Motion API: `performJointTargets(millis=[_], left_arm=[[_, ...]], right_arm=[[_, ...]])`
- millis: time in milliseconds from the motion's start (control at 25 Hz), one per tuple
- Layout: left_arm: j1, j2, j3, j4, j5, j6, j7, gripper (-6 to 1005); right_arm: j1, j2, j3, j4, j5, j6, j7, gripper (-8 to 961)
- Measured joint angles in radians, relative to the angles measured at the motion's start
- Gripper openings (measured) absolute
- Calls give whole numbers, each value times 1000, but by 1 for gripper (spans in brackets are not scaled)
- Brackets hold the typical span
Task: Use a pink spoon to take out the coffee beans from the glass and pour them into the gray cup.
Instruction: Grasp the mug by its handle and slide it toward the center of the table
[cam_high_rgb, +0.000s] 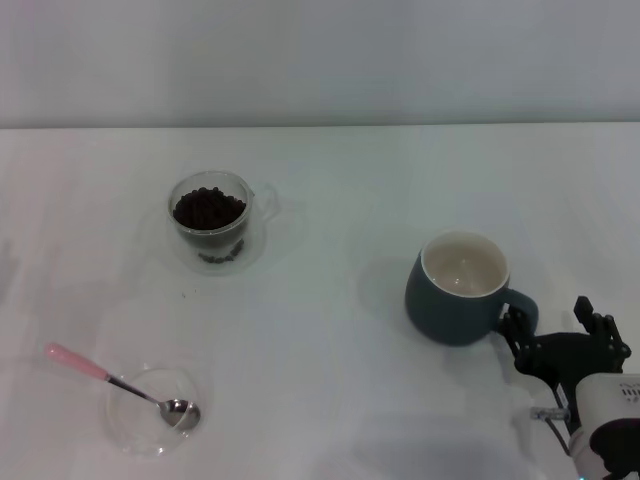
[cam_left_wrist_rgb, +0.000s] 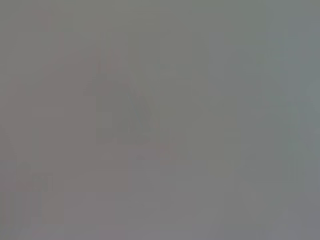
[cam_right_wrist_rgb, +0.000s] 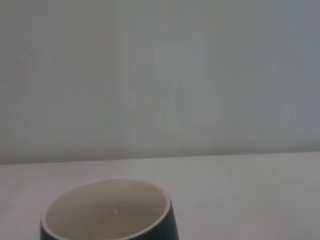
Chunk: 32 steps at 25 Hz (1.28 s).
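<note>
The glass (cam_high_rgb: 212, 222) stands at the back left of the white table, filled with coffee beans (cam_high_rgb: 208, 208). The pink spoon (cam_high_rgb: 80, 364) lies at the front left, its metal bowl resting in a flat clear dish (cam_high_rgb: 140, 425). The gray cup (cam_high_rgb: 455, 295) stands right of centre, empty, its handle toward my right gripper (cam_high_rgb: 558, 332). That gripper is open at the front right, one finger (cam_high_rgb: 514, 328) right by the cup's handle. The cup's rim also shows in the right wrist view (cam_right_wrist_rgb: 107, 207). The left gripper is out of view; the left wrist view shows only blank grey.
A reflection of the beans shows in the bottom of the glass's outer wall (cam_high_rgb: 220, 256). The table (cam_high_rgb: 330, 380) meets a plain pale wall at the back.
</note>
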<state>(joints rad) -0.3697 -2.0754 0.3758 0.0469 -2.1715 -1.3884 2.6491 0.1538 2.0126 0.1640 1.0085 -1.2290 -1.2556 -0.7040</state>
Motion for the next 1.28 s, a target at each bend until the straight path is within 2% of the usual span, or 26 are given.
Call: performJointTargets(millis=[200,640,840,1080,1280], left_arm=[[2,0,0,8,-3,-3,0,877],[3,0,0,10,-4,-3,0,876],[5,-1,0,10,-5,-3,0,876],[6,-3,0,9,-6,-3,-2,876],[6,-3,0,9,-7,-3,-13,876]], right_arm=[[10,0,8,-6,-10,13,0,814],[20,-2,15,-24,-22,16,8,359],[33,-3,15,-79,-68,35,94,192],[48,-3,17,-179,-156,76,235,165],[54,-2,17,-221,-208,77,256,164]])
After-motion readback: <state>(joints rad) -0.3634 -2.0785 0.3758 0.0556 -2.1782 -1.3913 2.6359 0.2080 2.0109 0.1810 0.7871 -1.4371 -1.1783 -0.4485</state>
